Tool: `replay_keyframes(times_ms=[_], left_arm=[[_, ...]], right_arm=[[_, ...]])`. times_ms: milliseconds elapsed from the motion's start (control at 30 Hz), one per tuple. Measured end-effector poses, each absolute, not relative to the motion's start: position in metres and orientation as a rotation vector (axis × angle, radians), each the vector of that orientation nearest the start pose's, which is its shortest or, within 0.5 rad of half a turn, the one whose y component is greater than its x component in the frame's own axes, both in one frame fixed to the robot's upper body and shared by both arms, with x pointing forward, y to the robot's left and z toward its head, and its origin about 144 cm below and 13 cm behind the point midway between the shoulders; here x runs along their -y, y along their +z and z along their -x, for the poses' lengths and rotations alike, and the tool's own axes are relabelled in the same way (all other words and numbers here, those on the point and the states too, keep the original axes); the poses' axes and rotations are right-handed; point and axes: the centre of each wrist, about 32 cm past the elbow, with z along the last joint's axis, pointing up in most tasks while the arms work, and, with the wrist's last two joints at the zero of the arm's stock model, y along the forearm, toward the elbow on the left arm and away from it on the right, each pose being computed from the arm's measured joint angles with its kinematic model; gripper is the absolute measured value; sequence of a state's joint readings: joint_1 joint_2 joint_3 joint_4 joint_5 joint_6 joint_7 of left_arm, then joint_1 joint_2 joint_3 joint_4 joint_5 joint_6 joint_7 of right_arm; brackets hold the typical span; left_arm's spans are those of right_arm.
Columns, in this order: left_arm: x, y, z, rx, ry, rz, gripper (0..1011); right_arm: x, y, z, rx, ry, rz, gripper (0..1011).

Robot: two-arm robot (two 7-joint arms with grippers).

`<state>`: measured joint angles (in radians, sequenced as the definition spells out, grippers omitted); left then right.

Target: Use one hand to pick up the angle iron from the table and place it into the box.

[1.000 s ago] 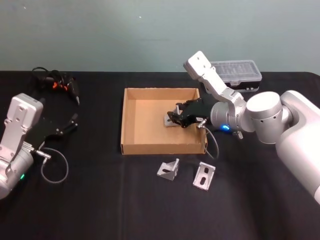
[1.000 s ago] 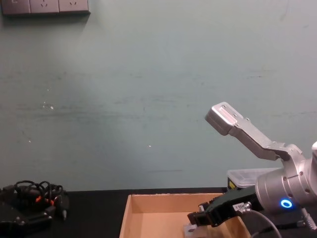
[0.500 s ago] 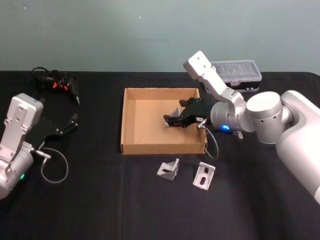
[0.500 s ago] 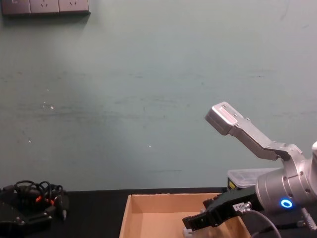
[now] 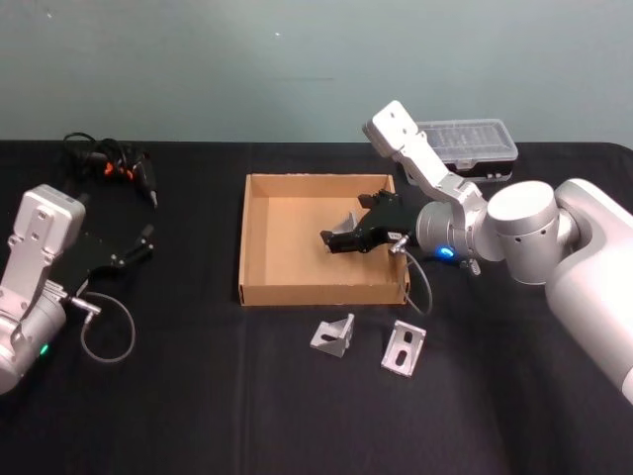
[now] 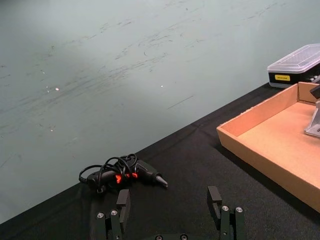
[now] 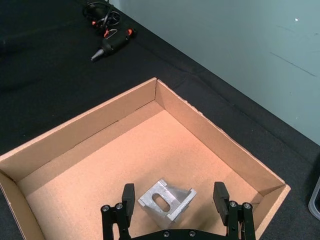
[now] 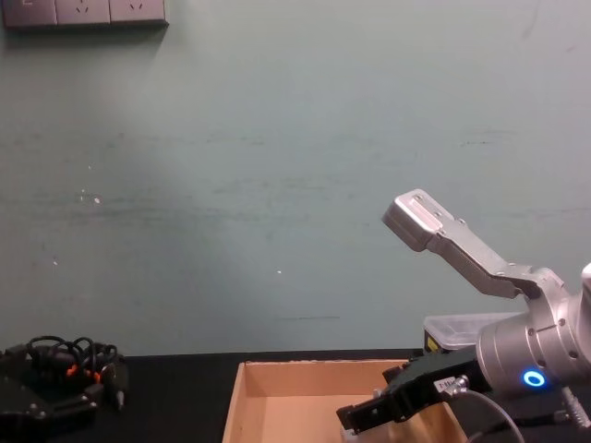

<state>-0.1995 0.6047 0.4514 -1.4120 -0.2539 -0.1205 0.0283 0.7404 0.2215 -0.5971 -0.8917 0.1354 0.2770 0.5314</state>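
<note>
- While the right gripper (image 5: 338,240) hangs inside the box (image 5: 242,247), is it clamping anything?
- No. Fingers (image 7: 128,196) are spread wide and hold nothing. The angle iron (image 7: 167,200) lies on the box floor in the gap between them, clear of both pads in the right wrist view.
- Is the gripper touching it at all?
- Doesn't look like it, but the height above the part is hard to judge from that angle. The head view has the black fingers partly covering it.
- Where in the box?
- Right of centre, nearer the far wall than the near one. One flange is flat on the cardboard, the other stands up, slotted face showing.
- And the arm?
- Silver-grey, crossing the box's right wall from the right side. A blue ring light (image 5: 447,252) is lit at the wrist.
- Anything else on the table (image 5: 198,396)?
- Two more brackets (image 5: 334,335) of the same kind sit just in front of the box's near wall. They're side by side and apart from each other, outside the box.
- Beyond that?
- A black case with a clear lid (image 5: 473,143) sits behind the far right corner of the box. A corded tool (image 5: 119,163) with orange marks and a tangle of cable lies at far left, near the wall.
- Left side?
- The left gripper (image 6: 169,200) is parked over the left of the table, well apart from the box. Fingers are apart and empty.
</note>
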Motion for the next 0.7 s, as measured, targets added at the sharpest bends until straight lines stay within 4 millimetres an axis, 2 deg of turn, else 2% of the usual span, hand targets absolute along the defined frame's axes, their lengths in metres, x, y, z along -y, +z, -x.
replay_keyframes(times_ms=[333,533,700], left_arm=[[-0.310,1.140,-0.489,0.285,1.248,-0.305,1011],[-0.310,1.140,-0.489,0.285,1.248,-0.304,1011],[-0.310,1.140,-0.489,0.285,1.248,-0.305,1011]], right_arm=[[0.206,1.197,-0.628,-0.033,-0.772,0.548,1000],[0.215,1.201,-0.612,-0.038,-0.776,0.504,1000],[0.222,1.211,-0.589,-0.034,-0.779,0.463,1000]])
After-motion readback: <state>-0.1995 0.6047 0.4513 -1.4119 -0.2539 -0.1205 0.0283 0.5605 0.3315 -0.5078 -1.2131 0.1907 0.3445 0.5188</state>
